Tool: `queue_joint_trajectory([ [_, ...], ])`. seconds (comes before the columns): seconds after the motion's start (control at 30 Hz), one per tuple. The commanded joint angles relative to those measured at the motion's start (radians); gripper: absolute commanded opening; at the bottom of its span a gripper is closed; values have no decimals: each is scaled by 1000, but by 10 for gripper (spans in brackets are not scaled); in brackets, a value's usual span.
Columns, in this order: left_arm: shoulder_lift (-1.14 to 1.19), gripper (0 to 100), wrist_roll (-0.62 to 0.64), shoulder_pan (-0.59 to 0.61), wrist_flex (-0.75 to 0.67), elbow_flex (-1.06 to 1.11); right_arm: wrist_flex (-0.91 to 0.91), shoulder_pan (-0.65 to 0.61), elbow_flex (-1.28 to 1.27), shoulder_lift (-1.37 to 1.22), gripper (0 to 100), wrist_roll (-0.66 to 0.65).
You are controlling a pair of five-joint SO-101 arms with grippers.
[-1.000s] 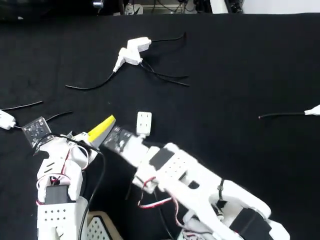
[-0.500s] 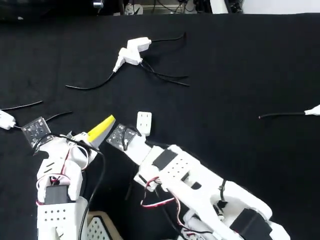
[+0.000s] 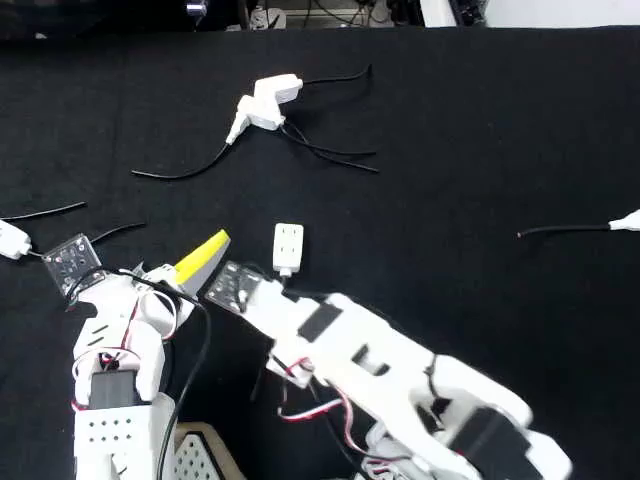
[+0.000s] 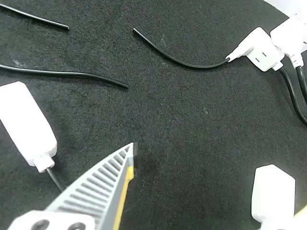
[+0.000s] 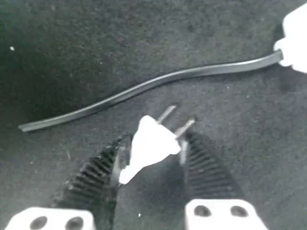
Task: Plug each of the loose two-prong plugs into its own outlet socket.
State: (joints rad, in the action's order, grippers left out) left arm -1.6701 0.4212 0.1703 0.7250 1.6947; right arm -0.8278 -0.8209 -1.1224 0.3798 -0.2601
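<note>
My right gripper [image 5: 152, 143] is closing around a small white two-prong plug [image 5: 149, 140], whose prongs point away from the wrist just above the black cloth. In the high view this gripper [image 3: 228, 284] sits just left of and in front of a white outlet socket [image 3: 288, 245]. My left gripper [image 3: 200, 262] is open beside it, yellow finger pointing at that socket [image 4: 271, 192], with its ribbed finger [image 4: 103, 184] over bare cloth. A joined plug and socket [image 3: 265, 103] lie at the back. Another white plug [image 3: 12, 240] lies far left and another [image 3: 628, 222] far right.
Loose black cable ends [image 3: 180, 174] trail over the black cloth. One black cable [image 5: 144, 88] runs across just beyond the small plug's prongs to a white piece [image 5: 295, 33]. A white block [image 4: 26, 125] lies close to my left finger. The table's right half is open cloth.
The right arm's wrist has shifted a little to the left and towards the front edge, its fingers still closing around the plug. The left arm and the socket have stayed put.
</note>
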Motion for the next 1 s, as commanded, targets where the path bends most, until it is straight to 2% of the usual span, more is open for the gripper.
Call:
queue_joint_trajectory([
  [0.0,-5,544,-5,7,-6,13,-37,-15,105,-113,70,-3],
  [0.17,-9,544,-5,8,9,13,-101,23,206,-245,9,2],
  [0.3,-9,544,-5,8,6,13,-118,43,223,-254,11,2],
  [0.7,-9,544,-5,8,5,13,-83,44,127,-81,11,2],
  [0.97,-9,544,-5,8,3,13,-147,161,84,77,11,-6],
])
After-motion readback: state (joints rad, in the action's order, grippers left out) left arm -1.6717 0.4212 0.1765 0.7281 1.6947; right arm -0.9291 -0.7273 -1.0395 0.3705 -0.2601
